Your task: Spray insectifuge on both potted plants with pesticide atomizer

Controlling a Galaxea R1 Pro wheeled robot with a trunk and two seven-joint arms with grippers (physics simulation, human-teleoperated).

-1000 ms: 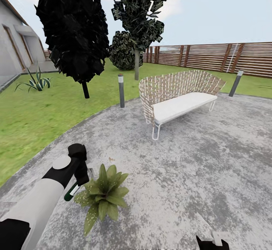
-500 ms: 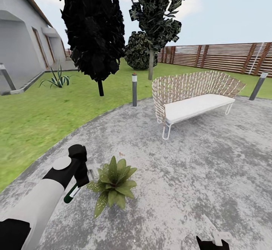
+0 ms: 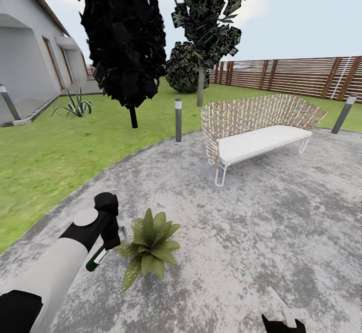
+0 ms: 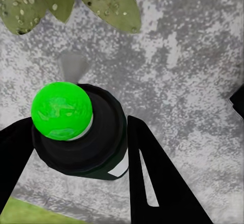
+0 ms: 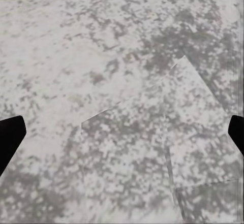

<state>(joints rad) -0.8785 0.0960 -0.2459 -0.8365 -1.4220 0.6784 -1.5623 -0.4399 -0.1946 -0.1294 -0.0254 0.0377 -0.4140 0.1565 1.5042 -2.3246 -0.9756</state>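
1. Where the mottled grey paving (image 3: 241, 232) curves against the grass, the slim dark pesticide atomizer (image 4: 84, 132) is clamped between the black fingers of the left gripper (image 4: 76, 153), its round glossy green cap facing the wrist camera
2. Just beside it, a low potted plant (image 3: 150, 246) is spread as a rosette of broad pointed leaves, speckled with pale droplets
3. Black fingertips of the right gripper (image 5: 122, 132) are held wide apart over bare speckled paving
4. A woven lattice bench (image 3: 254, 127) with a smooth white seat is set well apart
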